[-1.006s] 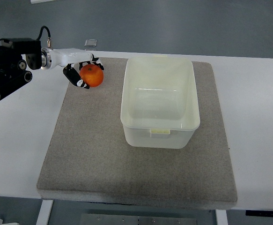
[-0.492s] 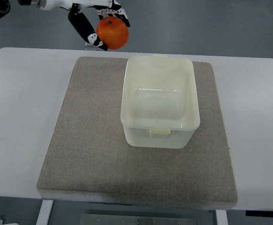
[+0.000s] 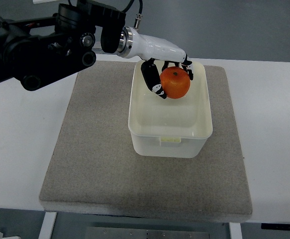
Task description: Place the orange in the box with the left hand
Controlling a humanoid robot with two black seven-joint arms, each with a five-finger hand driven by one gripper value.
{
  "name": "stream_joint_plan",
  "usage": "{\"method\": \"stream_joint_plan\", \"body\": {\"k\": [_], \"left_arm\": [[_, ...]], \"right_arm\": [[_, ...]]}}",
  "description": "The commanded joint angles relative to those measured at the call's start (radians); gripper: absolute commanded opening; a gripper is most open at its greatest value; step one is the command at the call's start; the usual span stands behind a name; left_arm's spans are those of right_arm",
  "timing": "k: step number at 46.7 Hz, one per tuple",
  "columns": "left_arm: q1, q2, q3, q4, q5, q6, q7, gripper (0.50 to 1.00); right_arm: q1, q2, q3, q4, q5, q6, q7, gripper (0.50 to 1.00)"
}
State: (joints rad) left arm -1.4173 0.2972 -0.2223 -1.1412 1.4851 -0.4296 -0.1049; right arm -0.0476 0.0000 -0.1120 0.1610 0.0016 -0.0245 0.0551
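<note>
My left hand (image 3: 168, 79) reaches in from the upper left, its black arm (image 3: 45, 47) ending in a white wrist. Its black fingers (image 3: 150, 82) are curled around an orange (image 3: 175, 82), which it holds above the far half of the box. The box (image 3: 169, 135) is a pale yellow translucent plastic tub, open-topped, standing on the grey mat (image 3: 100, 149). Nothing lies inside it. The right hand does not show.
The grey mat covers most of the white table (image 3: 20, 144). The table's far edge runs just behind the box, and grey floor lies beyond it.
The left hand lifted the orange off the mat's far left corner, raised it high, then carried it right and down over the box.
</note>
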Motion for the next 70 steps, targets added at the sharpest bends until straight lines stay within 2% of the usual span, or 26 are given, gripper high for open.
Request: {"method": "stream_joint_plan", "body": {"k": [1,16,17,19,22,27,30,32,34,46,57,70], "left_arm": [[0.04,-0.032,0.0,0.015,0.061,0.035,0.021,0.5],[0.098,-0.067,0.021,0.063,0.072,0.137,0.031,0.5],[0.1,-0.067,0.023,0.064,0.072,0.141,0.031,0.512],[0.1,-0.067,0.024,0.069,0.072,0.146,0.031,0.57],[0.107,-0.067,0.023,0.069,0.069,0.152,0.03,0.694],[0.12,-0.067,0.023,0.083,0.069,0.192,0.031,0.797],[0.13,-0.067,0.024,0.089,0.069,0.209,0.031,0.923],[0.138,-0.069,0.023,0.093,0.067,0.213,0.031,0.964],[0.141,-0.07,0.023,0.095,0.061,0.215,0.031,0.981],[0.133,-0.046,-0.003,0.083,-0.032,0.215,0.031,0.992],[0.092,0.062,-0.084,0.084,-0.382,0.207,0.03,0.994],[0.1,0.207,-0.098,0.093,-0.643,0.201,0.028,0.994]], "right_arm": [[0.0,0.0,0.0,0.0,0.0,0.0,0.0,0.932],[0.0,0.0,0.0,0.0,0.0,0.0,0.0,0.932],[0.0,0.0,0.0,0.0,0.0,0.0,0.0,0.932],[0.0,0.0,0.0,-0.001,0.0,0.0,0.0,0.932],[0.0,0.0,0.0,-0.001,0.0,0.0,0.0,0.932],[0.0,0.0,0.0,-0.001,0.0,0.0,0.0,0.932],[0.0,0.0,0.0,0.0,0.0,0.0,0.0,0.932],[0.0,0.0,0.0,0.0,0.0,0.0,0.0,0.932],[0.0,0.0,0.0,0.0,0.0,0.0,0.0,0.932],[0.0,0.0,0.0,0.0,0.0,0.0,0.0,0.932],[0.0,0.0,0.0,0.0,0.0,0.0,0.0,0.932],[0.0,0.0,0.0,-0.001,0.0,0.0,0.0,0.93]]}}
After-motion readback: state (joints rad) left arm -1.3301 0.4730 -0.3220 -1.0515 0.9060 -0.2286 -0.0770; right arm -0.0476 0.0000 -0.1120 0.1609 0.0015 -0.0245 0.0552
